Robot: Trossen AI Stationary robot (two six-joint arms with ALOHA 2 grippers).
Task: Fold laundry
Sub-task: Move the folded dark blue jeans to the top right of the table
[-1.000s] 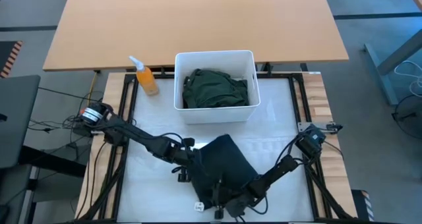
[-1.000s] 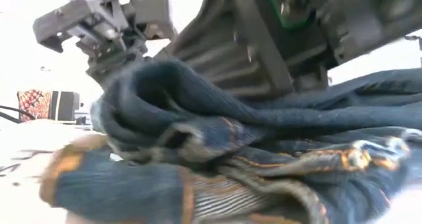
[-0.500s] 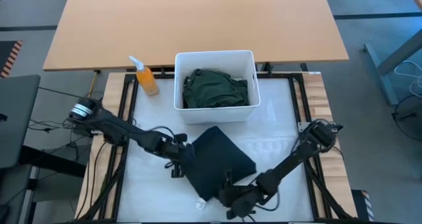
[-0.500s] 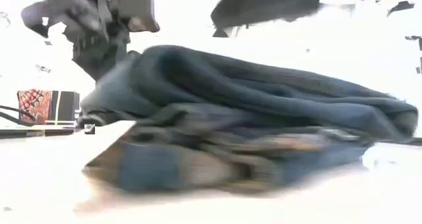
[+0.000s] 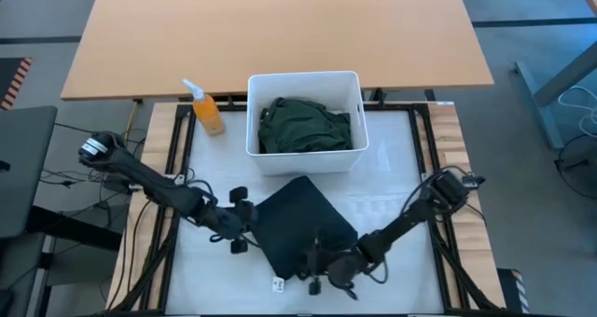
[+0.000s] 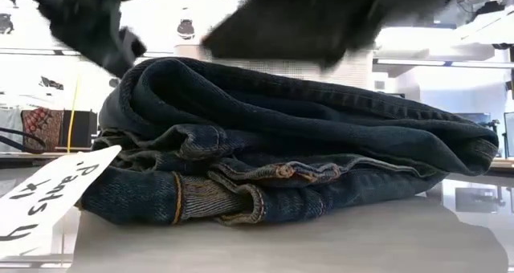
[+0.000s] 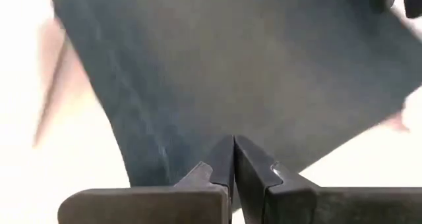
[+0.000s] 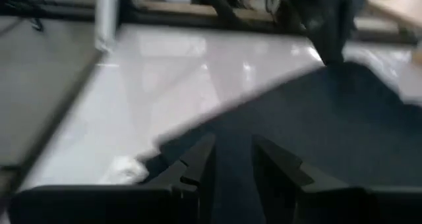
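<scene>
- The left gripper (image 5: 244,231) has its fingers pressed together, holding nothing; the folded dark trousers (image 5: 303,228) lie just beside it, toward the right arm.
- The right gripper (image 5: 317,268) stands with fingers parted at the trousers' near edge.
- Beyond both, dark green laundry (image 5: 304,126) fills the white bin (image 5: 252,112).

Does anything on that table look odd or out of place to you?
Mostly tidy. The folded trousers lie askew, turned cornerwise to the table edges, with a white tag sticking out. A green garment sits crumpled in the white bin, and an orange spray bottle stands beside it.
</scene>
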